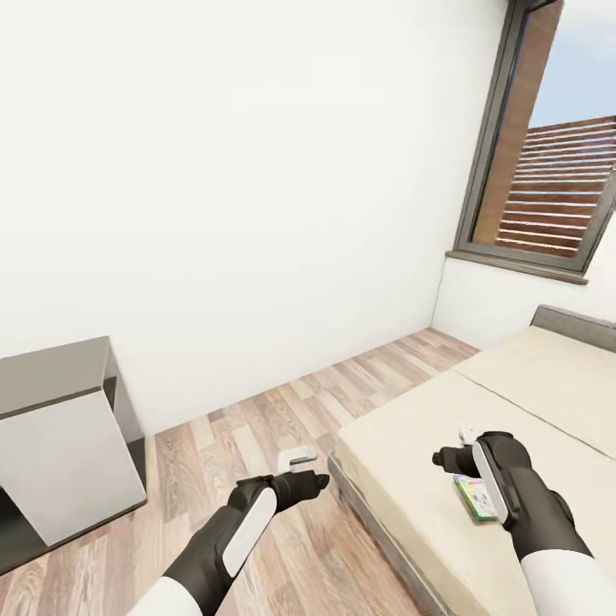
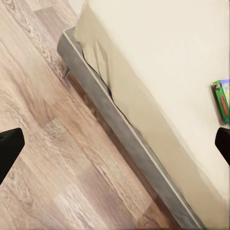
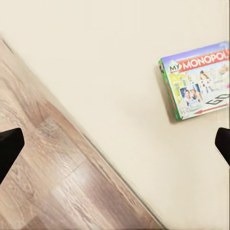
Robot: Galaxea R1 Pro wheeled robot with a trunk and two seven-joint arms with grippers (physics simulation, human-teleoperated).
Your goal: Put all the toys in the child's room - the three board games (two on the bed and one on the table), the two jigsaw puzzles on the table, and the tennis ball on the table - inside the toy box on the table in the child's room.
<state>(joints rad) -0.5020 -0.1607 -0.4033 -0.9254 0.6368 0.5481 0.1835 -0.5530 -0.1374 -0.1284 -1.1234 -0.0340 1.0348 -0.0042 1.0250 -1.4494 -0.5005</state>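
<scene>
stage: at the bed (image 1: pixel 513 402), no toy gripped yet; toy box and desk out of frame
target: green-edged board game (image 1: pixel 476 498), lid lettered MY MONOPOL…, flat on the beige mattress near the floor-side edge
right pincer: (image 1: pixel 448 459) above the mattress, just beside the game, empty; right wrist view has dark fingertips (image 3: pixel 9 151) at opposite frame edges, so spread wide
left pincer: (image 1: pixel 310 481) over the wood-plank floor (image 1: pixel 257 428) off the bed's side, empty; left wrist view also has fingertips (image 2: pixel 8 146) far apart, open
key relation: game below and slightly to the robot's side of the right pincer; right arm clearly nearer
long axis: roughly across the bed edge, judged from the right wrist view
head view: game half hidden behind right forearm
right wrist view: game (image 3: pixel 197 81) lid print, one end cut off
left wrist view: bed frame, mattress side, sliver of game (image 2: pixel 222 99)
next: likely lower right pincer across the short side
</scene>
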